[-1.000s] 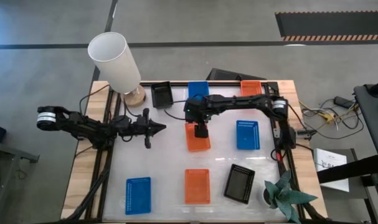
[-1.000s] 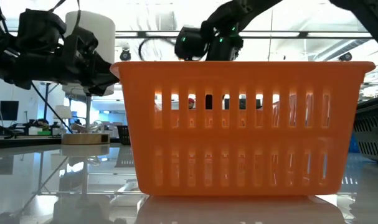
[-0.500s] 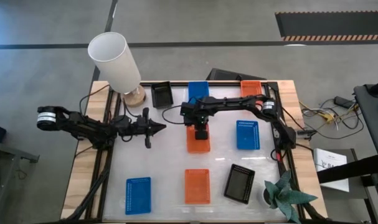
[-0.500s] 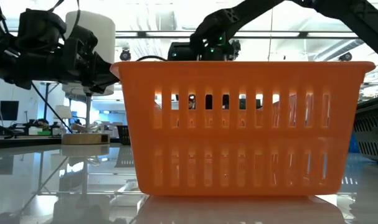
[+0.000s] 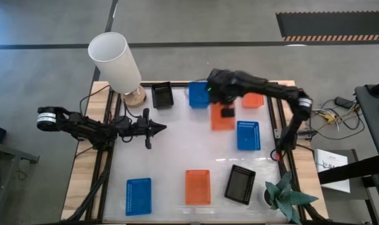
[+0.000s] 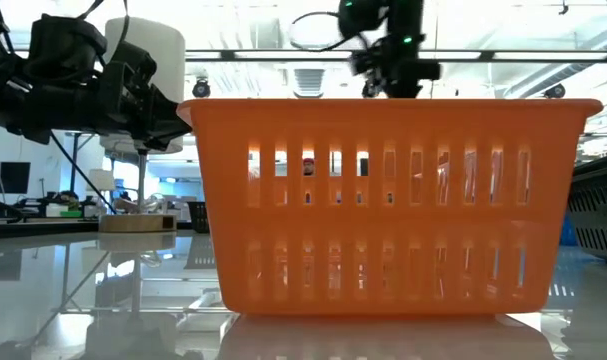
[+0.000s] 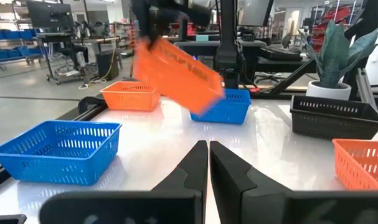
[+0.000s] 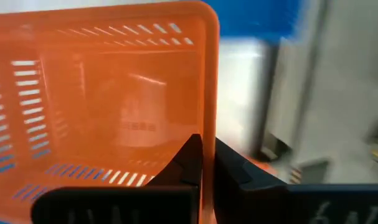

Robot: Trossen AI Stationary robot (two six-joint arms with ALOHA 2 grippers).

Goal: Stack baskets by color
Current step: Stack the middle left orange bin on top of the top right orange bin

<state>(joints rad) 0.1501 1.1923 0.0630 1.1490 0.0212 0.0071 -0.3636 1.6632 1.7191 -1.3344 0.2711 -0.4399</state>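
Observation:
My right gripper point(image 5: 226, 113) is shut on an orange basket point(image 5: 219, 122) and holds it in the air over the table's far right part; in the left wrist view this basket point(image 7: 176, 71) hangs tilted. On the table stand a second orange basket point(image 5: 252, 99) at the far right, a third point(image 5: 197, 186) near the front, three blue baskets point(image 5: 198, 94) point(image 5: 248, 135) point(image 5: 138, 195) and two black ones point(image 5: 162, 95) point(image 5: 240, 184). My left gripper point(image 5: 161, 129) waits shut at the table's left, pointing level. My right gripper pinches one wall of the orange basket at its rim point(image 8: 207, 127), one finger point(image 8: 187, 163) inside the basket and the other point(image 8: 233, 167) outside. The fingers come from above, slanting down. The basket is lifted clear of the table and hangs tilted below them.
A tall white lampshade point(image 5: 116, 61) stands at the far left corner and a green plant point(image 5: 283, 194) at the near right corner. The near orange basket point(image 6: 393, 200) fills the low view. A black frame rail point(image 5: 278, 125) edges the table's right side.
My right gripper has shut on the wall of the orange basket that stood in the table's middle. It has then risen and swung toward the far right, and has tipped. The basket has come up off the table with it and now hangs tilted.

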